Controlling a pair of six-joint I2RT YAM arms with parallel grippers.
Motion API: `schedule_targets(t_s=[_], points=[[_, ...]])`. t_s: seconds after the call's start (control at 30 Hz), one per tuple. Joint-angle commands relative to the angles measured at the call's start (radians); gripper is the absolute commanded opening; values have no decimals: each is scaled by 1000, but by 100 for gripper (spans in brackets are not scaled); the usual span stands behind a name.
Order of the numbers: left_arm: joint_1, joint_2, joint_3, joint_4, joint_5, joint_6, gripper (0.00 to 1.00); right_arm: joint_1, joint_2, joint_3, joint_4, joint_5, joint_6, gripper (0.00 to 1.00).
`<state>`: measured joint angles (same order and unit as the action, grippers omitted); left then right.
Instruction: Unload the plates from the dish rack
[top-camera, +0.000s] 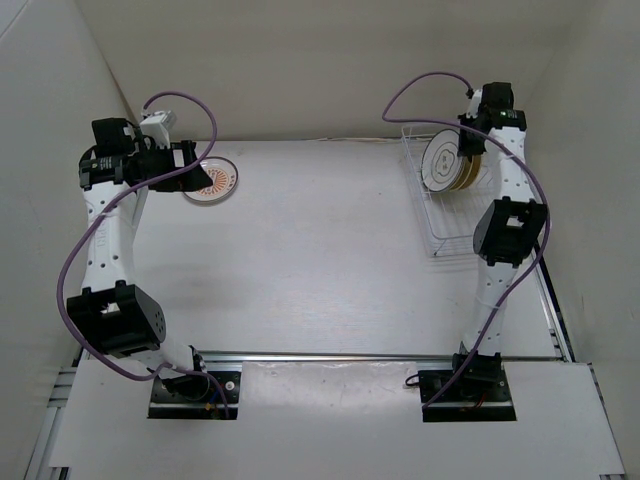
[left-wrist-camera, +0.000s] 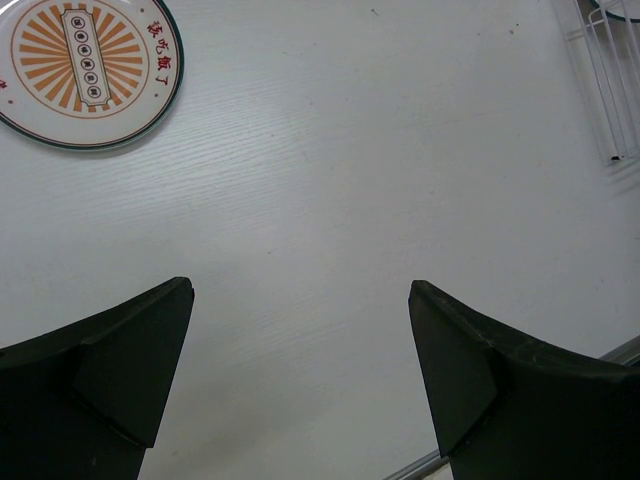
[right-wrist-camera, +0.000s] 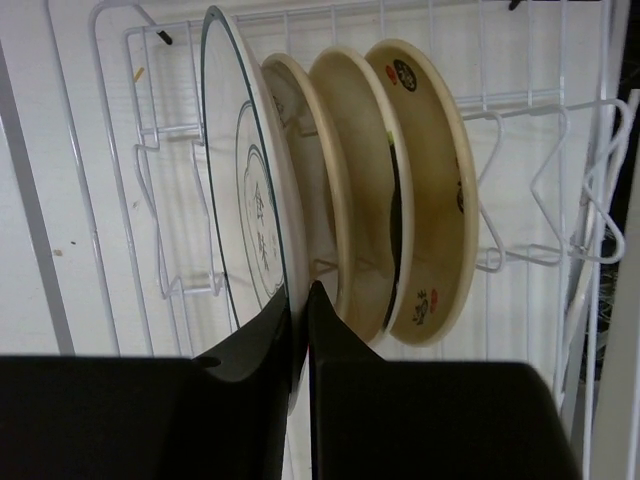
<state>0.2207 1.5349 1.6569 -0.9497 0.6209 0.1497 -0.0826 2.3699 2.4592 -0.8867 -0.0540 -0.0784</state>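
With the right gripper (right-wrist-camera: 300, 300) clamped on the rim of the ringed plate (right-wrist-camera: 245, 200), upright in the rack (top-camera: 440, 235) just in front of the tan plates (right-wrist-camera: 430, 200), lift straight out along the slot. Avoid tilting into the neighbours. Hold the left gripper (left-wrist-camera: 300, 330), spread wide over the surface (left-wrist-camera: 350, 150) near the sunburst plate (left-wrist-camera: 85, 65), clear.

The frame's centre is being filled by a white table (top-camera: 320, 250). It is being bordered below by a metal rail (top-camera: 330, 356).
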Motion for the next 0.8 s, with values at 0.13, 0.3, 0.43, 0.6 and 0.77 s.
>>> schedule_targets(t_s=[0.13,0.3,0.43,0.6,0.77], points=[[3,-42,-25,11,52,-4,100,27,-283,-99,178,101,80,0],[3,-42,-25,29,74,-22,100,56,-359,-106,201,258,68,0],[3,-42,-34,51,105,-71,100,75,-419,-137,210,312,58,0],[3,-9,-52,62,264,-145,100,86,-526,-303,147,-236,92,0],[3,62,-62,71,473,-208,100,111,-549,-506,132,-827,157,0]])
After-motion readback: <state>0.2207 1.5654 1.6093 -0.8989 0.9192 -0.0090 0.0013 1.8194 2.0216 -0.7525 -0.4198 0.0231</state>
